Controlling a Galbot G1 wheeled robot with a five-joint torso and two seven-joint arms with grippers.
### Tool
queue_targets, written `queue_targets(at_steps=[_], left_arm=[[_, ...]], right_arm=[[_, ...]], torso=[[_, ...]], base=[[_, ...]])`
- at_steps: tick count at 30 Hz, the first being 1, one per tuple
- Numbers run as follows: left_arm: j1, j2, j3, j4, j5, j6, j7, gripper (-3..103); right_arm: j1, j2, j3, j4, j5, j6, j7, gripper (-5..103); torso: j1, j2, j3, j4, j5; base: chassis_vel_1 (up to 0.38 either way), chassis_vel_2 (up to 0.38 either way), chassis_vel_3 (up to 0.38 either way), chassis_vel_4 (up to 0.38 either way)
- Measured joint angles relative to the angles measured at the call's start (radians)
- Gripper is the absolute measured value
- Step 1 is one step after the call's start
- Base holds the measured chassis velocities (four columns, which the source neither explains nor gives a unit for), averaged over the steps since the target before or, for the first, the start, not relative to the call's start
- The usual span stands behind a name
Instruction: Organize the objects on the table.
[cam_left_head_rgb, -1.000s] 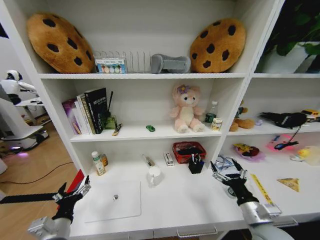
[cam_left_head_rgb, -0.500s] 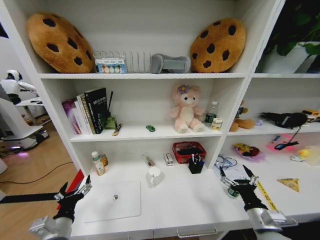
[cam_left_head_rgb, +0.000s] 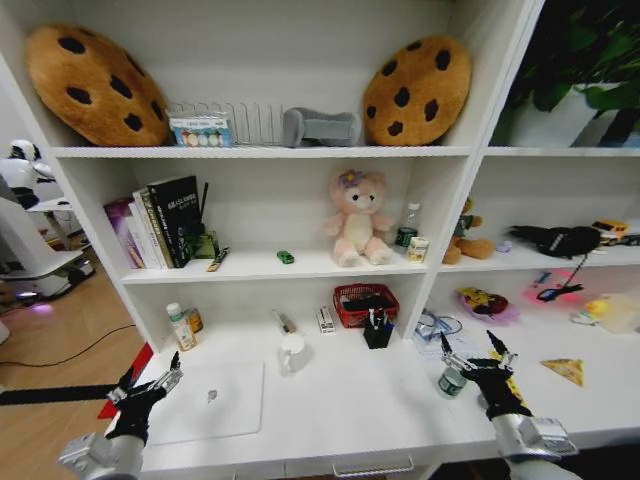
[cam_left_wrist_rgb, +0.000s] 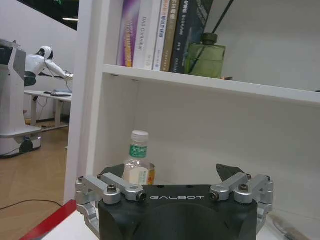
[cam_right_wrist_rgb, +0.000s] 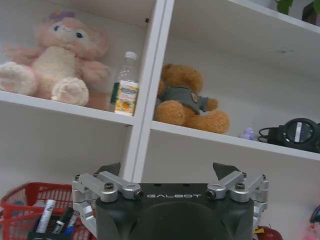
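White desk carries a silver laptop lying shut near its left end, with the left gripper poised over the desk's left edge just beside it, fingers spread and holding nothing. The right gripper hovers farther right, also splayed wide and empty; a green-labelled jar stands just left of its wrist. A yellow ruler lies partly hidden behind that gripper, and a yellow triangle lies further right. Pens stand in a black holder by a red basket. 1 tiny green toy car sits on the shelf above.
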Motion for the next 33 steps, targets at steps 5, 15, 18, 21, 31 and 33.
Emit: queue_targets(at_steps=[5,15,18,21,31,33], left_arm=[[-0.001,-0.001,0.002,0.002,0.000,0.000,0.000,100],[-0.001,-0.013,0.006,-0.003,-0.005,0.002,-0.003,100],[-0.001,-0.013,0.006,0.000,-0.004,0.002,-0.003,100],[-0.002,-0.019,0.008,0.004,-0.001,0.002,-0.005,100],[-0.007,-0.030,0.015,0.019,0.006,-0.001,-0.006,100],[-0.007,-0.030,0.014,0.026,0.006,-0.002,-0.007,100]], right_arm=[[0.005,0.000,-0.005,-0.001,-0.003,-0.001,0.009,100],[0.006,0.019,-0.036,-0.021,-0.045,0.045,0.054,100],[-0.002,0.017,-0.032,-0.011,-0.029,0.045,0.036,100],[-0.021,0.013,-0.024,0.002,-0.008,0.048,0.000,100],[-0.110,0.052,-0.059,-0.013,-0.055,0.108,-0.121,100],[-0.093,0.048,-0.076,-0.054,-0.055,0.110,-0.141,100]], torso=[[0.000,0.000,0.000,0.0000,-0.0010],[0.000,0.000,0.000,-0.0004,0.0001],[0.000,0.000,0.000,-0.0001,-0.0003],[0.000,0.000,0.000,0.0004,-0.0007],[0.000,0.000,0.000,-0.0003,0.0000],[0.000,0.000,0.000,0.0001,0.0000]], base=[[-0.266,-0.268,0.267,0.247],[-0.135,-0.173,0.173,0.141],[0.000,0.000,0.000,0.000],[0.034,0.075,-0.037,-0.063],[0.009,0.008,-0.005,-0.002],[0.000,0.000,0.000,0.000]])
